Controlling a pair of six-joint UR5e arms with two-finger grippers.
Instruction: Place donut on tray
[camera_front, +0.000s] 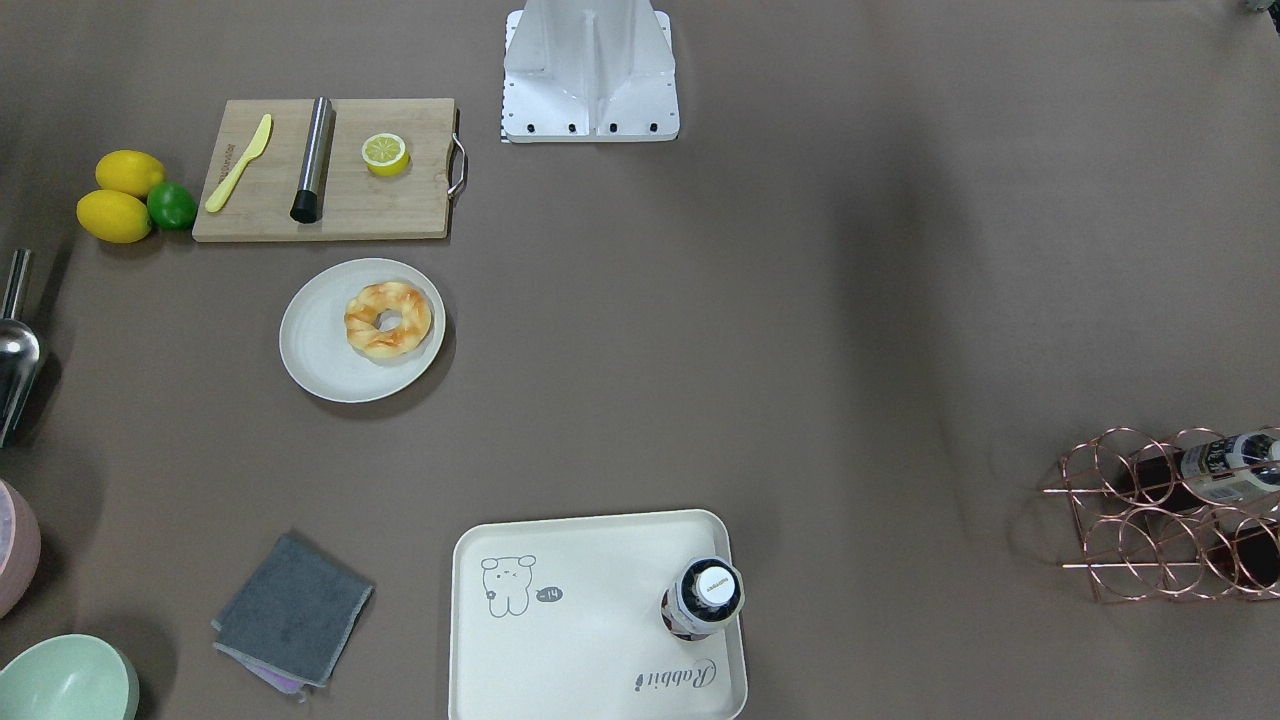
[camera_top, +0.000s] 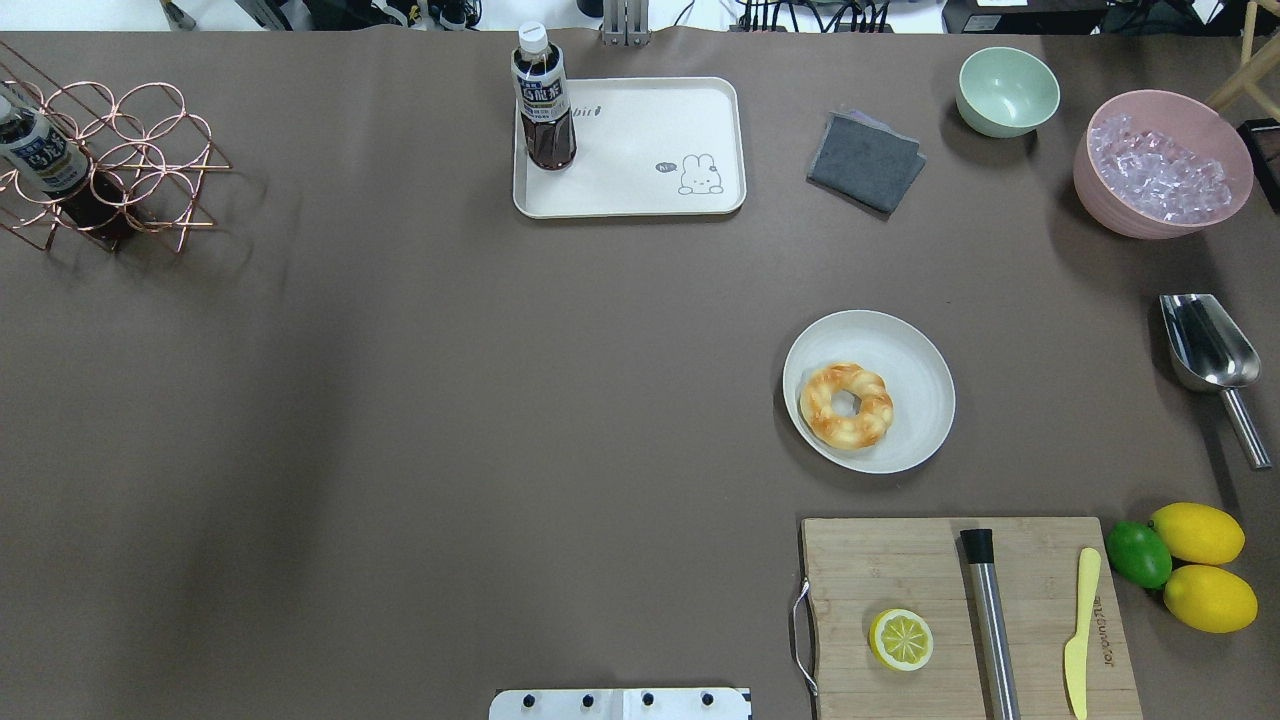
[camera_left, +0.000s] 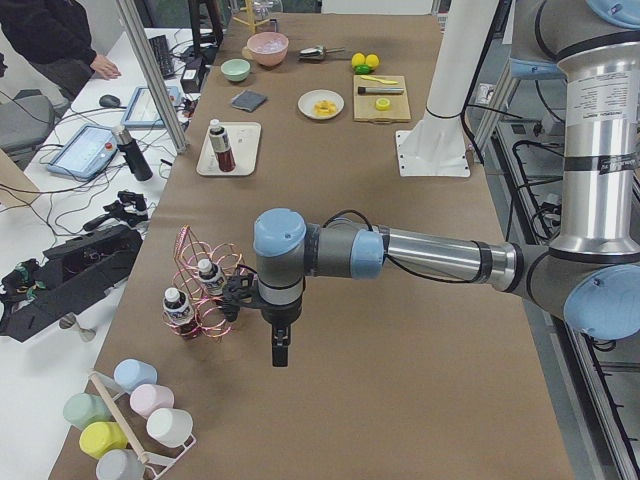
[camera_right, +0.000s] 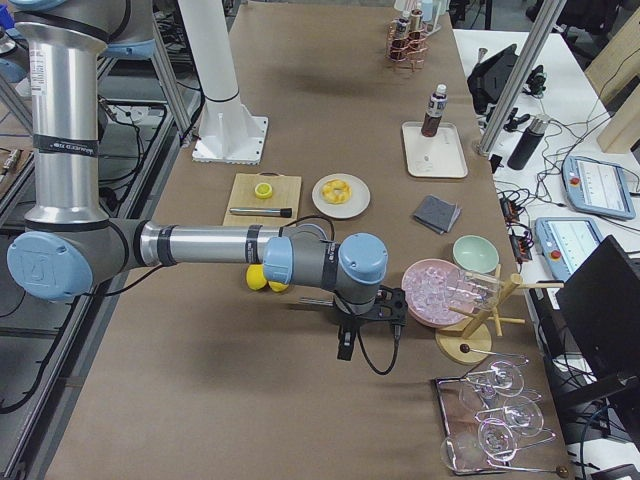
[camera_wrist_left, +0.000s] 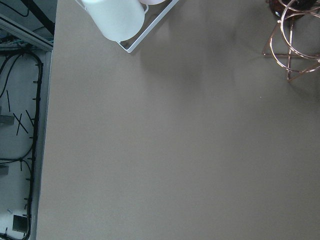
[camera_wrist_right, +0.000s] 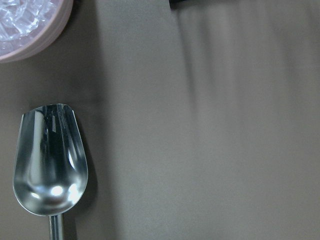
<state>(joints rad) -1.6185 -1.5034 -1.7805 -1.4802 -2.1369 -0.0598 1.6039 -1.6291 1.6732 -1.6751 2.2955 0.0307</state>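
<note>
- I see the tray (camera_top: 640, 140) at the middle of the far edge, with a bottle (camera_top: 545, 110) standing in one of its corners.
- The donut (camera_top: 870, 415) lies on a plate (camera_top: 910, 370) toward the right end, well apart from the tray.
- I cannot tell whether the left gripper (camera_left: 279, 352) or the right gripper (camera_right: 345, 348) is apart or together.

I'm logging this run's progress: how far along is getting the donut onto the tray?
Nothing is done yet: the donut lies on the white plate, apart from the tray, which holds only a bottle. Nothing is in hand: the left gripper and right gripper hang above the table, away from the donut. Left: reach, grasp, carry, set it on the tray.
</note>
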